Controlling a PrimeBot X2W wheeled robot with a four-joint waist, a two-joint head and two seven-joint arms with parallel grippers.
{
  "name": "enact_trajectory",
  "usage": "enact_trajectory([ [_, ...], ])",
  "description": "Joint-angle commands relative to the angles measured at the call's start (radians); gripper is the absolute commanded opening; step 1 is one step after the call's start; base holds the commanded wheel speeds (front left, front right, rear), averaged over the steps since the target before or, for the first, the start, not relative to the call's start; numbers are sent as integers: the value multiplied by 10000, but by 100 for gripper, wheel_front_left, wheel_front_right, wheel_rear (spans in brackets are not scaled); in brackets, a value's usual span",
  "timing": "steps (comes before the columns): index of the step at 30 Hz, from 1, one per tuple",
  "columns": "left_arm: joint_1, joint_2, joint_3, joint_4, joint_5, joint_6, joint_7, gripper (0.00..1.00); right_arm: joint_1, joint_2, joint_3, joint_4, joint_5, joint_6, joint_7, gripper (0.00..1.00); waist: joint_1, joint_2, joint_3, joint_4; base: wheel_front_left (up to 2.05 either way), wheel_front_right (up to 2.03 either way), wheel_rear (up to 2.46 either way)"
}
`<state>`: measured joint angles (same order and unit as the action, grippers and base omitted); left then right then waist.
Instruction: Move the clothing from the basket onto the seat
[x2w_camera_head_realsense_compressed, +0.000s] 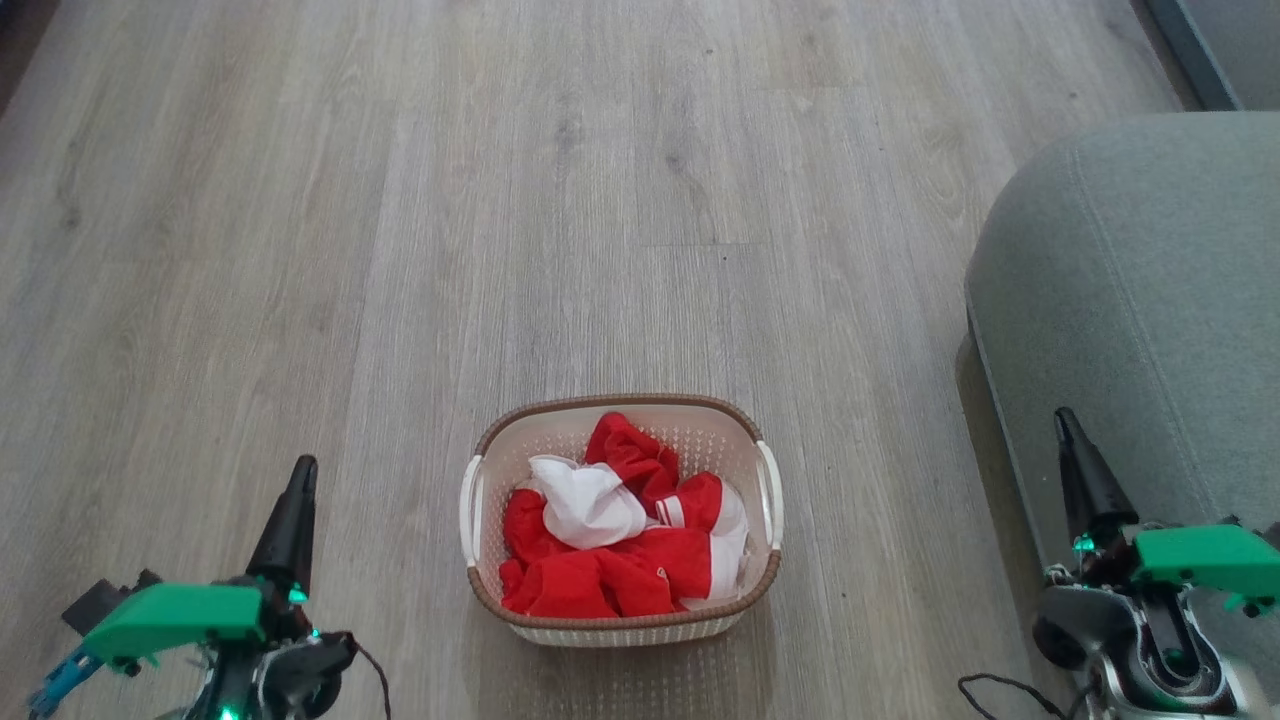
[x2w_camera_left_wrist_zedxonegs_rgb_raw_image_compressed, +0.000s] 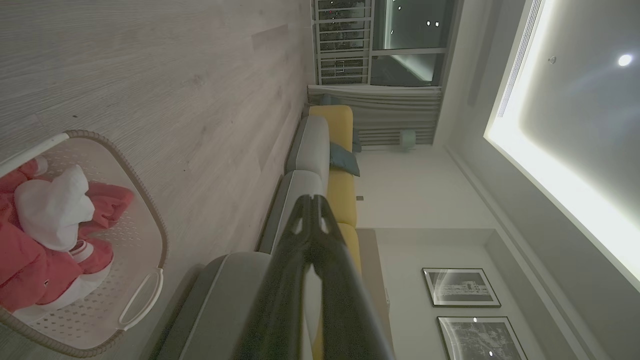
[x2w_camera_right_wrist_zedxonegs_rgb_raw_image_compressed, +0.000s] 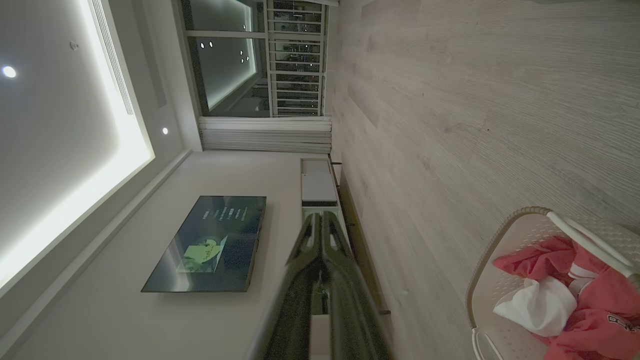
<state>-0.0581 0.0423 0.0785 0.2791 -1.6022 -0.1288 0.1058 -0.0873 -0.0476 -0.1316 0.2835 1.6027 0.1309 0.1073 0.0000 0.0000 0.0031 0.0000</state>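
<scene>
Not started: clothing (x2w_camera_head_realsense_compressed: 610, 535) all in basket (x2w_camera_head_realsense_compressed: 620, 401), none on the visible seat (x2w_camera_head_realsense_compressed: 1150, 300). Left claw (x2w_camera_head_realsense_compressed: 303, 470) and right claw (x2w_camera_head_realsense_compressed: 1063, 417) both closed, empty.

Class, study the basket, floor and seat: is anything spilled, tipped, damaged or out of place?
Nothing stands out. The basket sits upright on the floor, the clothing crumpled but inside it, and the seat looks undamaged.
</scene>
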Motion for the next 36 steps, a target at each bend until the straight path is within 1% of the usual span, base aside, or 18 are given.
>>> enact_trajectory([
  [1,-499,79,350,-341,-67,-19,72,0,-206,-26,182,-388,62,-2,57,0,0,0,0,0,0,0,0],
  [26,-499,79,349,-342,-67,-19,72,0,-206,-26,182,-388,62,-2,57,0,0,0,0,0,0,0,0],
  [27,4,-4,-6,27,2,0,-5,100,1,4,8,38,-1,0,-2,100,0,0,0,0,0,0,0],
  [29,46,-11,-41,183,11,0,-31,100,30,13,25,219,-8,0,-9,100,0,0,2,0,0,0,0],
  [36,18,-6,-226,189,82,-1,-240,100,49,-41,134,156,-182,0,-157,100,0,0,8,0,0,0,0],
])
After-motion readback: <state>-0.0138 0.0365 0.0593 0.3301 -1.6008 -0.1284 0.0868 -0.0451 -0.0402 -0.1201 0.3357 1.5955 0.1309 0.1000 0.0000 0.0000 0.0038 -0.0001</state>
